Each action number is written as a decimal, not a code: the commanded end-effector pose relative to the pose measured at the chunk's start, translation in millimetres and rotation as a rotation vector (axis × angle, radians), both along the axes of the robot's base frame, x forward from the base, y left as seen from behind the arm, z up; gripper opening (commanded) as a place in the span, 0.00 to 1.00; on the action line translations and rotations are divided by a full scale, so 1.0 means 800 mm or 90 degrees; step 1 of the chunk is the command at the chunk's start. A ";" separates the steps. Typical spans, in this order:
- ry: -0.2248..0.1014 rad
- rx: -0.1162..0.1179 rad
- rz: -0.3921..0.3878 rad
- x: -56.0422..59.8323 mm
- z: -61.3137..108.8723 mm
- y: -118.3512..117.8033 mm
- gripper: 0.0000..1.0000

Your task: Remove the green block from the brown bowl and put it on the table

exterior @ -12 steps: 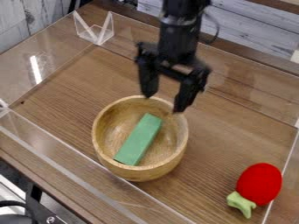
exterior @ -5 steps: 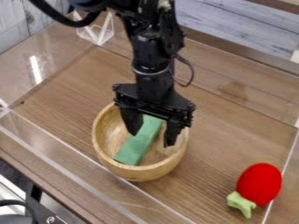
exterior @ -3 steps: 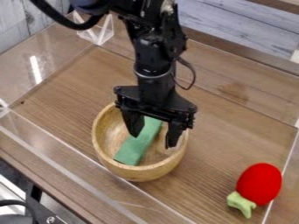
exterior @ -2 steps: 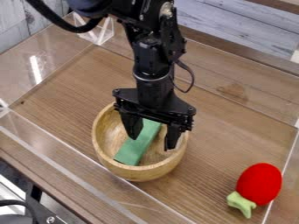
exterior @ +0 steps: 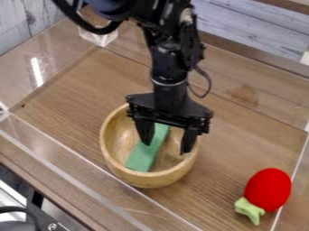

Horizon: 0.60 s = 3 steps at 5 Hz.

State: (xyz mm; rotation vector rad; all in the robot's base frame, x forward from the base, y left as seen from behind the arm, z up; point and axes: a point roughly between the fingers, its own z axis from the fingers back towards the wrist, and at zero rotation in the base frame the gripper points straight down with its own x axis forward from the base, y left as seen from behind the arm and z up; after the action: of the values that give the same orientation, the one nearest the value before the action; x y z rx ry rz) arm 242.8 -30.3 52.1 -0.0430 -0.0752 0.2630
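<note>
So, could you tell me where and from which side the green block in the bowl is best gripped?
Grip the green block across its narrow width, near its upper end, coming straight down from above. It is a flat bar leaning along the brown bowl, whose rim blocks any sideways approach. The open gripper already hangs over that end.

upper end of the green block (exterior: 150, 152) hidden behind the gripper (exterior: 169, 139), toward 1 o'clock; contact between fingertips and block impossible to tell. far inner wall of the brown bowl (exterior: 116, 153) covered by the same black fingers. arm (exterior: 169, 50) cut off by the top edge at 12 o'clock. table (exterior: 72, 86) cropped on every side. strawberry toy (exterior: 266, 190) leaves blurred at 5 o'clock. clear bracket (exterior: 99, 32) at 11 o'clock partly covered by the arm.
</note>
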 end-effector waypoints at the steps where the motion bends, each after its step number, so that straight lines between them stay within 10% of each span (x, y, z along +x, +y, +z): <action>1: -0.032 -0.005 0.014 0.012 0.010 0.005 1.00; 3: -0.035 -0.008 0.011 0.015 0.017 0.015 1.00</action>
State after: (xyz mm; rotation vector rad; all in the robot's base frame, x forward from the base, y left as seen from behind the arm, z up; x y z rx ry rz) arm 244.5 -19.3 52.8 -0.0497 -0.0754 0.2764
